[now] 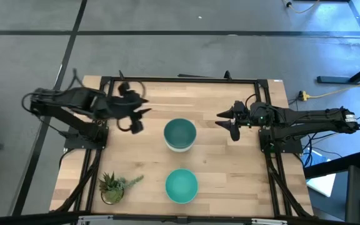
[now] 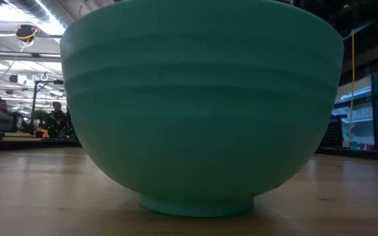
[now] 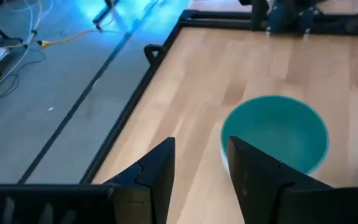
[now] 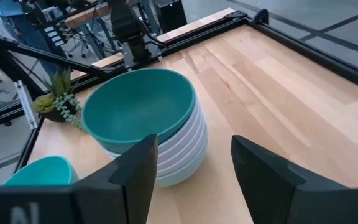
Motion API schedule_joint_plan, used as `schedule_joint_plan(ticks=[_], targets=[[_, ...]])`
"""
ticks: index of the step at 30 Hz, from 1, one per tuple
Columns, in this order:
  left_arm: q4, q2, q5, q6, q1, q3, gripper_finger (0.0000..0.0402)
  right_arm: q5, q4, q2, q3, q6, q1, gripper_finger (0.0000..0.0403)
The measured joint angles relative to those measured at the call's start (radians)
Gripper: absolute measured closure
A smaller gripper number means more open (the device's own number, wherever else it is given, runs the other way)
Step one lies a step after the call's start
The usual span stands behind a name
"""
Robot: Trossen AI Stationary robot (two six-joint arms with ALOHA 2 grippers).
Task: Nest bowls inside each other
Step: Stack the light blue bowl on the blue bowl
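Observation:
A stack of nested bowls [image 1: 180,135] stands mid-table, a dark teal bowl [image 4: 138,109] on top of white ones [image 4: 182,149]. A bright turquoise bowl [image 1: 181,185] sits alone near the table's near edge and fills the low view [image 2: 202,105]. My left gripper [image 1: 136,119] hovers open to the left of the stack, above the table. My right gripper [image 1: 229,122] hovers open to the right of the stack. Both touch nothing.
A small spiky potted plant [image 1: 112,186] stands at the near left corner. A black frame rail [image 1: 180,80] runs along the far edge, with the arm bases at both sides. Bare wood lies around the stack and between the two bowls.

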Motion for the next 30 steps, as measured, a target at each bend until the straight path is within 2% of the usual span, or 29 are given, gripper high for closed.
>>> schedule_joint_plan(ticks=[3, 11, 17, 21, 26, 30], targets=[[0.071, -0.107, 0.019, -0.003, -0.014, -0.132, 0.026, 0.009, 0.001, 0.0, 0.0, -0.001, 0.0, 0.0196], [0.415, -0.367, 0.008, -0.004, -0.021, -0.55, 0.026, 0.017, 0.021, 0.0, 0.0, 0.0, 0.0, 0.0196], [0.513, -0.508, 0.016, -0.016, -0.021, -0.786, 0.026, 0.018, 0.022, 0.0, 0.0, -0.004, 0.0, 0.0196], [0.521, -0.554, 0.032, -0.126, -0.021, -0.88, 0.026, 0.018, 0.021, 0.0, 0.0, 0.0, 0.0, 0.0196], [0.532, -0.556, 0.056, -0.277, -0.02, -0.936, 0.026, 0.018, 0.021, 0.0, 0.0, 0.001, 0.0, 0.0196], [0.536, -0.536, 0.067, -0.266, -0.02, -0.948, 0.026, 0.017, 0.031, 0.0, 0.0, 0.001, 0.0, 0.0196]])
